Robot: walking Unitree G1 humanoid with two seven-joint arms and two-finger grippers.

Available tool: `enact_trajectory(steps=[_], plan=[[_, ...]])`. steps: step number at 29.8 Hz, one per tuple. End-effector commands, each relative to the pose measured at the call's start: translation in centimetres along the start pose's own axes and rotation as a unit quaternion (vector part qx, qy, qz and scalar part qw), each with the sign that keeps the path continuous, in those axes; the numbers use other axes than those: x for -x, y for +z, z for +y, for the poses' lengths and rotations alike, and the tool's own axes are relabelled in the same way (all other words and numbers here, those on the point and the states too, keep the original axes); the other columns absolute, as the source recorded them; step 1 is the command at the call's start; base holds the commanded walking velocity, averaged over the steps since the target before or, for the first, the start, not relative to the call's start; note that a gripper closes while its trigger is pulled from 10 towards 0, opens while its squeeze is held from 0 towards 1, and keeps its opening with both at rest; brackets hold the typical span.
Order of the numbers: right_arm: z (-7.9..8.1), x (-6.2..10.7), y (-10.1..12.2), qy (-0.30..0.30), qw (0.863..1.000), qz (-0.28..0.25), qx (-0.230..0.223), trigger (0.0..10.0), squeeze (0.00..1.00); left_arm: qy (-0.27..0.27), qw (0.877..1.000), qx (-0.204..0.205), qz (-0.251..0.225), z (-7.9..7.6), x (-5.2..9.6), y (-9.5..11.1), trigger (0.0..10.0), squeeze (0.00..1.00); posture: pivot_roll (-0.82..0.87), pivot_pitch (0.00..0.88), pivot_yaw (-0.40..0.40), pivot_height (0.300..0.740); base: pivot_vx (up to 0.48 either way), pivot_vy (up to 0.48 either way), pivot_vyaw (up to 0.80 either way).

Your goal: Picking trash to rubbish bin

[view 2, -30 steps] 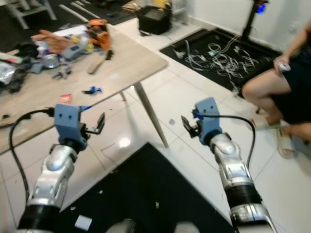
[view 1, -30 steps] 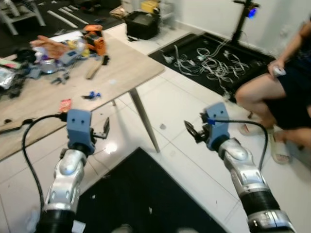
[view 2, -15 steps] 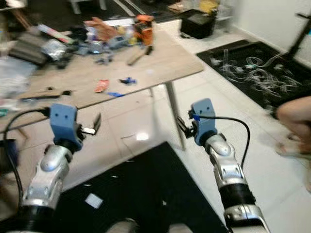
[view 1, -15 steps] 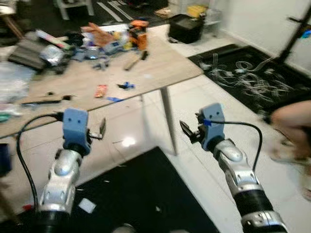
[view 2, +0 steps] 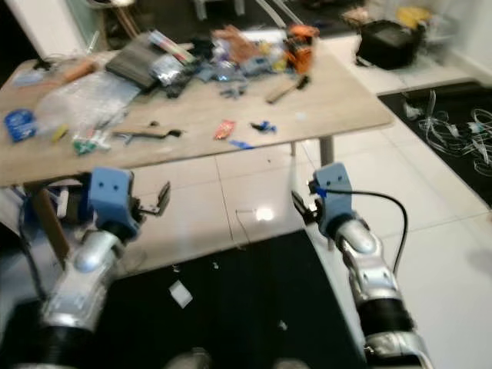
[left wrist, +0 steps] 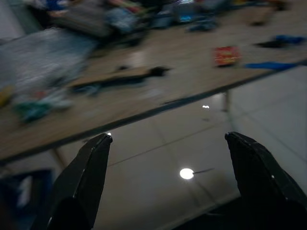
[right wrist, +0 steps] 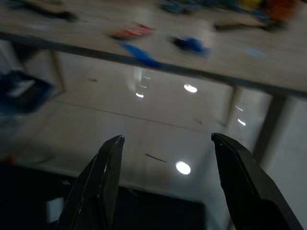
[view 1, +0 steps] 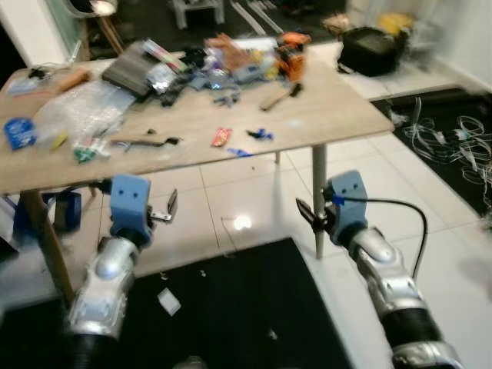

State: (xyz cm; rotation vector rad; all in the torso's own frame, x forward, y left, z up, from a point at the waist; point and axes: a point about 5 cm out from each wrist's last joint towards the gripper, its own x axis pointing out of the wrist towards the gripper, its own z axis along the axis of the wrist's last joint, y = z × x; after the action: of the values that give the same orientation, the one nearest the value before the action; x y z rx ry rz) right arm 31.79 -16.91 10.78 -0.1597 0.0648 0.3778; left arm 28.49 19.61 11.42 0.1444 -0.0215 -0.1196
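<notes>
- Both silver arms reach forward from the near edge at about the same height, bent at the elbow, over a black mat (view 1: 231, 315) on the white tiled floor (view 1: 446, 231).
- The left pincer (view 1: 171, 207) points toward the wooden surface (view 1: 323, 115); in the left wrist view its two black fingers (left wrist: 81, 182) stand wide apart with nothing between them.
- The right pincer (view 1: 305, 214) hangs just near of the surface's right leg (view 1: 318, 192); in the right wrist view its fingers (right wrist: 103, 187) are likewise spread and empty.
- A black cable (view 1: 400, 211) loops from the right wrist's blue housing back along the forearm.
- The surface lies ahead of both arms and carries scattered clutter: a small red wrapper (view 1: 221, 137) and a blue scrap (view 1: 260, 134) near its near edge, just far of the pincers, and a clear plastic bag (view 1: 81, 108) at the left.
- An orange tool (view 1: 292, 58) and a heap of mixed bits sit at the far side.
- Small white scraps (view 1: 167, 302) lie on the black mat between the arms.
- A black bin (view 1: 373, 52) stands on the floor at far right, well apart from both pincers.
- White cables (view 1: 461, 150) lie tangled on a dark mat at the right.
</notes>
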Motion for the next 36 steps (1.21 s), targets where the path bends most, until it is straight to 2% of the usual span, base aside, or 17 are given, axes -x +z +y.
enact_trajectory(steps=[1, 11, 14, 25, 36], plan=[[-0.05, 0.18, -0.33, -0.001, 1.0, 0.007, -0.006, 10.0, 0.0, -0.007, 1.0, 0.0, 0.015, -0.25, 0.21, -0.58, 10.0, 0.0, -0.13, 0.0, 0.01, 0.74, 0.0, 0.0, 0.76], [-0.14, 0.19, -0.3, -0.003, 1.0, 0.007, -0.008, 10.0, 0.0, -0.007, 1.0, 0.0, 0.018, -0.3, 0.16, -0.64, 10.0, 0.0, -0.13, 0.0, 0.01, 0.74, 0.0, 0.0, 0.76], [-0.33, 0.18, -0.25, -0.008, 1.0, 0.003, -0.02, 10.0, 0.0, -0.011, 1.0, -0.005, 0.028, -0.36, 0.04, -0.8, 10.0, 0.0, -0.13, 0.0, 0.009, 0.74, 0.0, 0.0, 0.17], [-0.29, 0.11, -0.25, -0.005, 1.0, 0.006, -0.011, 10.0, 0.0, -0.012, 0.999, -0.005, 0.033, -0.4, -0.18, -0.88, 10.0, 0.0, -0.13, 0.0, 0.013, 0.74, 0.468, 0.0, 0.0], [-0.13, 0.0, -0.12, 0.001, 1.0, 0.002, 0.001, 10.0, 0.0, -0.013, 0.999, -0.009, 0.033, -0.45, -0.31, -0.82, 10.0, 0.0, -0.13, 0.0, 0.011, 0.74, 0.48, 0.0, 0.76]])
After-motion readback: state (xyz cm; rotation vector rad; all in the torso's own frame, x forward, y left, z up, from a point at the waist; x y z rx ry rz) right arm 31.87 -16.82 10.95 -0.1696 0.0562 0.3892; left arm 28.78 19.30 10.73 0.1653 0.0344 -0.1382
